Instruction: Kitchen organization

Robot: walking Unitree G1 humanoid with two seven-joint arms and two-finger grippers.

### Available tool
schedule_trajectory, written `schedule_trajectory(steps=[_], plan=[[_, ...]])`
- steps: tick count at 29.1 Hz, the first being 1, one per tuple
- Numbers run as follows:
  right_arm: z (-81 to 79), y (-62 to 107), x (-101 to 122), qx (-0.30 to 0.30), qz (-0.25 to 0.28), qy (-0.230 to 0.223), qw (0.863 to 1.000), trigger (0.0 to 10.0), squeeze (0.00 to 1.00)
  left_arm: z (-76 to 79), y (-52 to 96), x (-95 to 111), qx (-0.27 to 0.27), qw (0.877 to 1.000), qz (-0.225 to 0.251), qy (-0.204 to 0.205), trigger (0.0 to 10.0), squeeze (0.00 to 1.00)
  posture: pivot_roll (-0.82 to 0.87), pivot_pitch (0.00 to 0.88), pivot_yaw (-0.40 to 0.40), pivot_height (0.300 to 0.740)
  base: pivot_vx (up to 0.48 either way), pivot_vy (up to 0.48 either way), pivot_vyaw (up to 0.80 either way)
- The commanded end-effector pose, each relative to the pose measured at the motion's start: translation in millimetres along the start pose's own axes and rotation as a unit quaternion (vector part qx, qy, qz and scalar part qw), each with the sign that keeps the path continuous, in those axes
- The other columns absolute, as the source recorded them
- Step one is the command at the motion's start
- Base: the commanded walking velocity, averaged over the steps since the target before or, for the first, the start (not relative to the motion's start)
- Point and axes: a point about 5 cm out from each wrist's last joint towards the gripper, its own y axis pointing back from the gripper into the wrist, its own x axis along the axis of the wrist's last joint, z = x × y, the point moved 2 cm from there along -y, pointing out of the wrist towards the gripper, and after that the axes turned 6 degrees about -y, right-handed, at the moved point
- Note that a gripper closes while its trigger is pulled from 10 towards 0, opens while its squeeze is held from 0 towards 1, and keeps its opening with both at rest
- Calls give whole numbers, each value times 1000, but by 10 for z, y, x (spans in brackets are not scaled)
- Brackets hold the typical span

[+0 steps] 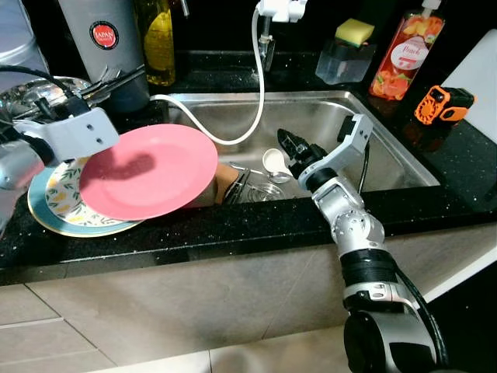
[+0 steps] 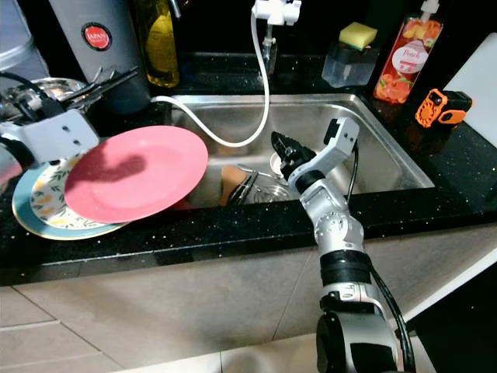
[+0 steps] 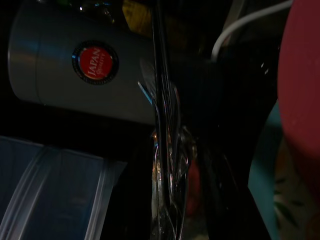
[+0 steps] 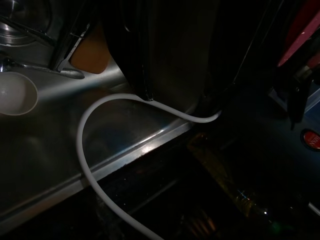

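Note:
A pink plate [image 1: 147, 171] lies tilted on a patterned plate with a teal rim [image 1: 46, 210] on the black counter, left of the sink, and its right edge overhangs the sink [image 1: 388, 167]. My left gripper [image 1: 138, 78] reaches past the plates toward a grey canister [image 1: 105, 39]. Its fingers hold a bunch of metal utensils. My right gripper [image 1: 284, 141] hovers open over the sink and points left, just above a small white bowl [image 1: 273, 161]. Glassware and metal utensils [image 1: 256, 186] lie in the sink beside a brown item [image 1: 225, 180].
A white hose [image 1: 255, 93] runs from the tap into the sink. Along the back stand an oil bottle [image 1: 159, 39], a sponge holder [image 1: 349, 50] and a soap bottle [image 1: 406, 50]. An orange tool [image 1: 439, 103] and a white board [image 1: 481, 78] are at the right. A metal bowl [image 1: 31, 93] sits far left.

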Motion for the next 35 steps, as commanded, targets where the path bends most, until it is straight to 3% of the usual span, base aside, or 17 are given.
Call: schedule_trajectory(steps=[1,5,6,7,8,9,21,23,24,25,26,35], plan=[[32,27,23,-7,4,-1,1000,10000,0,39,-53,-26,1,1000,-3,-3,10000,0,276,0,-67,740,0,0,0],[31,27,36,-7,5,-1,1000,10000,0,38,-72,-114,5,1000,-16,5,10000,0,273,0,-71,740,0,0,0],[28,24,36,-7,4,0,1000,10000,0,48,-79,-142,6,1000,-20,12,7686,0,274,0,-76,740,0,0,0],[28,24,36,-7,4,0,1000,10000,0,48,-79,-142,6,1000,-20,12,7686,0,274,0,-76,740,0,0,0],[25,22,36,-6,4,0,1000,10000,0,60,-89,-166,6,1000,-21,20,5294,0,274,0,-76,740,0,0,0],[23,18,38,-6,4,0,1000,10000,0,81,-100,-181,5,999,-23,23,0,0,274,0,-76,740,0,0,0],[16,18,35,-5,4,1,1000,10000,0,78,-130,-160,10,1000,-5,29,0,0,272,0,-76,740,0,0,0],[14,17,33,-5,5,-1,1000,10000,0,-27,-128,-71,30,999,16,17,0,0,273,0,-74,740,0,0,0],[11,17,29,-5,5,-1,1000,10000,0,-85,-127,-23,44,999,27,12,8039,0,280,0,-73,740,0,0,0],[11,17,29,-5,5,-1,1000,10000,0,-85,-127,-23,44,999,27,12,8039,0,280,0,-73,740,0,0,0],[10,15,25,-4,5,-2,1000,10000,0,-130,-124,24,55,998,38,7,10000,0,280,0,-73,740,0,0,0],[-7,-7,18,-1,4,-4,1000,10000,0,-218,-98,200,73,994,75,-2,10000,0,290,0,-75,740,0,0,0]])
